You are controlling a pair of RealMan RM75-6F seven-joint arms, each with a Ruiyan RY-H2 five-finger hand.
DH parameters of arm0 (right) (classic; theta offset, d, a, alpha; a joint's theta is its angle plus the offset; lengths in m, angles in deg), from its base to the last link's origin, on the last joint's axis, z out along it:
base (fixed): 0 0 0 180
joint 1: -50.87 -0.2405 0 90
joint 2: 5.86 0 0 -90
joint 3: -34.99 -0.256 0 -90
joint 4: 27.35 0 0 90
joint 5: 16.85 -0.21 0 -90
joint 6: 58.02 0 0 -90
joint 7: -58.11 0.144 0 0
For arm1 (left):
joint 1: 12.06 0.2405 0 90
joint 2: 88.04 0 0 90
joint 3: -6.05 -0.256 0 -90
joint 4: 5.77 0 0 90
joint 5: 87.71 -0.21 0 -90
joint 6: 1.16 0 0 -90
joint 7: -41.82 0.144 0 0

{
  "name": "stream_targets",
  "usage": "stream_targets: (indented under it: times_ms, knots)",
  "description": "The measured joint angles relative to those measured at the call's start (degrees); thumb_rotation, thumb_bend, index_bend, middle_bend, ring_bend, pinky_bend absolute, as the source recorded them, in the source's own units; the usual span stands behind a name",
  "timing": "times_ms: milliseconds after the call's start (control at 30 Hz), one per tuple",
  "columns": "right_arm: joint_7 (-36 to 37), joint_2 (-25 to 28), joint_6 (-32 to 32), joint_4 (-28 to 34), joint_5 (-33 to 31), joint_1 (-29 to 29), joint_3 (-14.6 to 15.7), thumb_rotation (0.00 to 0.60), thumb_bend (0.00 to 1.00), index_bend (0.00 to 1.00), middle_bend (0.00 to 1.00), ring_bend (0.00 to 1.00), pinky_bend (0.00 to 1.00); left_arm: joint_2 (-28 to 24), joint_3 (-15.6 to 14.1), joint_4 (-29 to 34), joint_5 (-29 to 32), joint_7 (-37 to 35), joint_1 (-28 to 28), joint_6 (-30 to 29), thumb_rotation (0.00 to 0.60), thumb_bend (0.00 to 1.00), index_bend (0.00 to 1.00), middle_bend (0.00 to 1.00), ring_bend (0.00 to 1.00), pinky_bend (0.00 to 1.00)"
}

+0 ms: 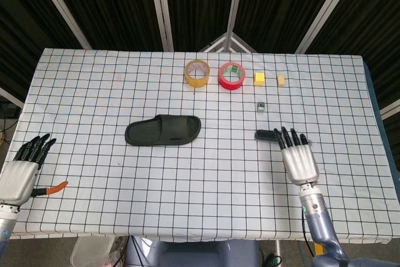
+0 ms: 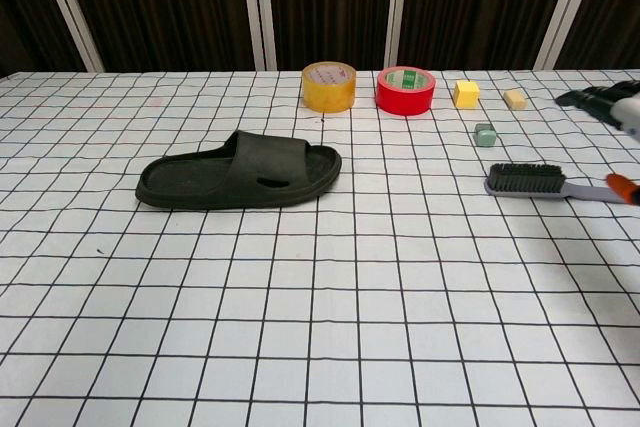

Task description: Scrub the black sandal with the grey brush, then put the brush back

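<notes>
The black sandal [image 1: 164, 130] [image 2: 240, 174] lies flat left of the table's middle, toe end to the right. The grey brush [image 1: 265, 134] [image 2: 527, 180] lies on the checked cloth at the right, bristle head towards the sandal and handle pointing right. My right hand [image 1: 299, 157] [image 2: 610, 102] hovers over the handle end with fingers spread and holds nothing; only its fingertips show at the chest view's right edge. An orange tip [image 2: 625, 187] sits by the handle's end. My left hand [image 1: 22, 172] hovers at the table's front left corner, fingers extended, empty.
A yellow tape roll [image 1: 197, 73] [image 2: 329, 86] and a red one [image 1: 231, 75] [image 2: 405, 90] stand at the back. Two yellow blocks [image 1: 259, 78] [image 1: 281, 80] and a small green block [image 1: 260, 107] [image 2: 485, 135] lie behind the brush.
</notes>
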Motion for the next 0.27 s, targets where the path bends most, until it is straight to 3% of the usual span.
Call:
stream_targets:
  times_ms: [267]
  knots:
    - [17.2,10.1,-14.2,4.1,7.1,13.2,5.5,0.600,0.45,0.00,0.00,0.00,0.01,-0.7,0.1,1.2,-0.9,2.3,1.7,-1.8,0.394,0.15,0.00,0.00,0.00,0.11]
